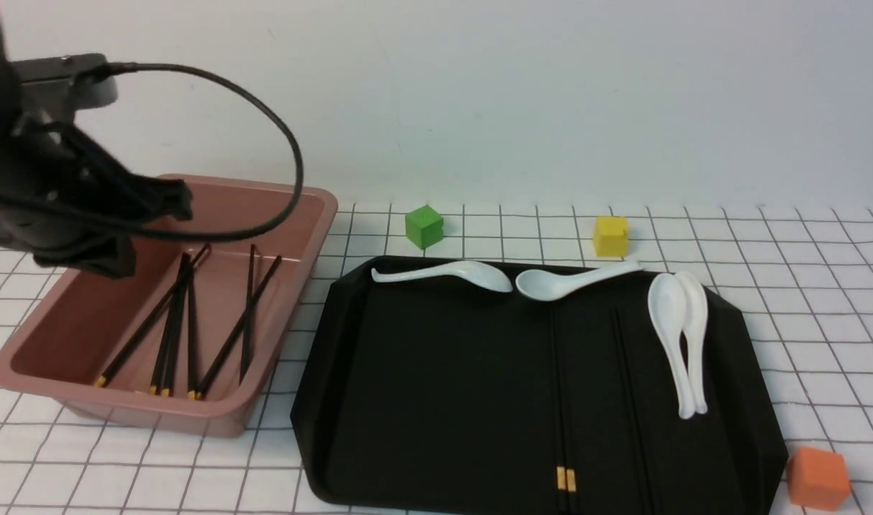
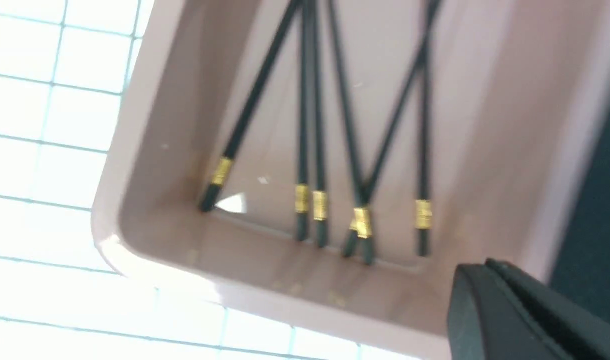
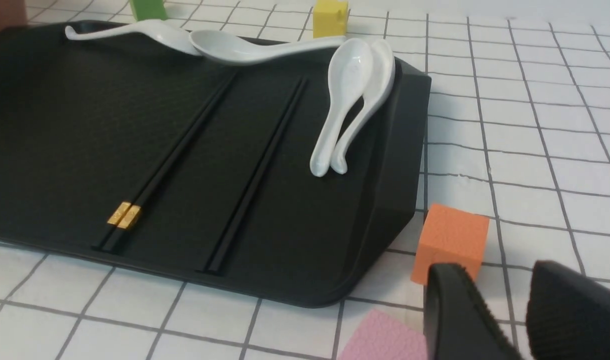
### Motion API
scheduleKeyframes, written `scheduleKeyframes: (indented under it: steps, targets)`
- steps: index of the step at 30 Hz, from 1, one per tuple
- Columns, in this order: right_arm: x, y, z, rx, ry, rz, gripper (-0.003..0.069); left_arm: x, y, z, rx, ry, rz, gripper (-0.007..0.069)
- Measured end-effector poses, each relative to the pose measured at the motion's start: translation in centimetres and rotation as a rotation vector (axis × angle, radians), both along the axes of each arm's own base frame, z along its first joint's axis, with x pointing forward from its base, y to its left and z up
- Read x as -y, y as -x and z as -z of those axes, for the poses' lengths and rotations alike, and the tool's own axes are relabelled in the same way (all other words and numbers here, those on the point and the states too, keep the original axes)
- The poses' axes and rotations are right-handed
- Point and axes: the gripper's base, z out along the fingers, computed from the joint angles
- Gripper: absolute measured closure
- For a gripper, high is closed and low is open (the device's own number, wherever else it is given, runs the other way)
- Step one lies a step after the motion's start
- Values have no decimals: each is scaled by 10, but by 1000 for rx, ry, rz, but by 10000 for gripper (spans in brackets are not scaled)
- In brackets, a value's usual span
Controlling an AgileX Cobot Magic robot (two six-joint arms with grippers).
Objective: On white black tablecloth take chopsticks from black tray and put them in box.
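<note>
Gridded tablecloth [image 1: 766, 236] covers the surface. Two pairs of chopsticks [image 1: 562, 400] lie on the black tray [image 1: 422, 372]; others lie in the box [image 1: 315, 214] left of it. The left tool [image 1: 157, 229] hangs over the box, shut and empty. The right tool [image 3: 502, 275] sits open and empty off the tray's near right corner. Best to pinch one pair mid-length, both sticks together.

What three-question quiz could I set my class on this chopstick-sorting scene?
1. True or false: all the chopsticks already lie in the box.
2. How many white spoons lie on the black tray?
3. What colour is the cube beside the tray's near right corner? A green, B yellow, C orange.
Key: 1 false; 2 four; 3 C.
</note>
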Motion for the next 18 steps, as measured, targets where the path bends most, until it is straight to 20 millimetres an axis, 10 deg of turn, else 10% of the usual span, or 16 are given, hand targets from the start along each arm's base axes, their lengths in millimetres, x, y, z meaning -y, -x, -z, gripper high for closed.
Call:
scheduleKeyframes:
  steps: [10, 18]
  targets:
    - [0, 0, 0, 0, 0, 0, 419, -11, 144, 55, 334, 274, -34, 637]
    - [0, 0, 0, 0, 0, 0, 419, -20, 200, 79, 601, 402, -55, 637]
